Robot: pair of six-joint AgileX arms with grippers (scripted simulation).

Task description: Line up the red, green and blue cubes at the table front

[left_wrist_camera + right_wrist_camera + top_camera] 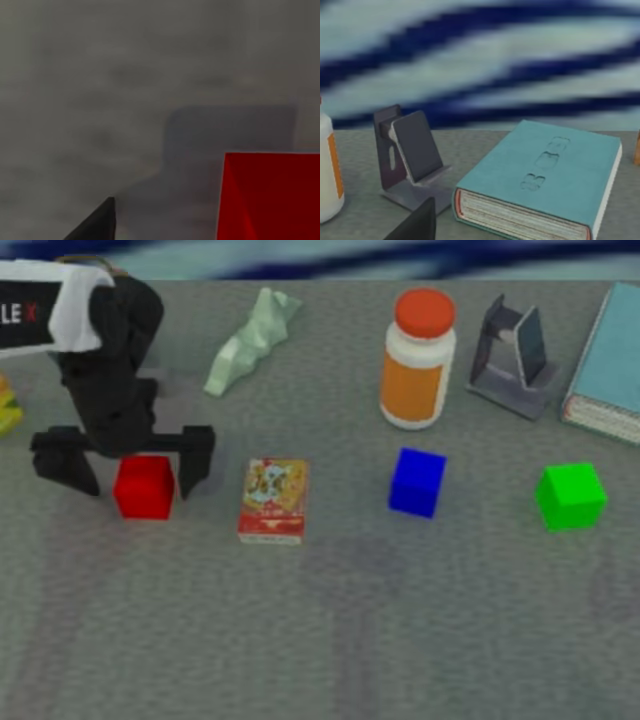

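The red cube (pixel 144 487) sits at the left of the grey table (pixel 330 630), with the blue cube (pixel 417 481) right of centre and the green cube (pixel 571 496) further right. My left gripper (pixel 130 462) is open and low over the red cube, one finger on each side, neither visibly touching. In the left wrist view the red cube (pixel 270 197) fills one corner beside a dark fingertip (pixel 97 222). My right arm is outside the top view. Its wrist view shows one fingertip (pixel 417 222) set far to one side, with nothing held.
A red-and-yellow card box (pixel 273 501) lies between the red and blue cubes. Along the back are a crumpled pale green object (pixel 252 340), a white bottle with an orange cap (pixel 418 360), a grey phone stand (pixel 512 358) and a teal book (pixel 610 365).
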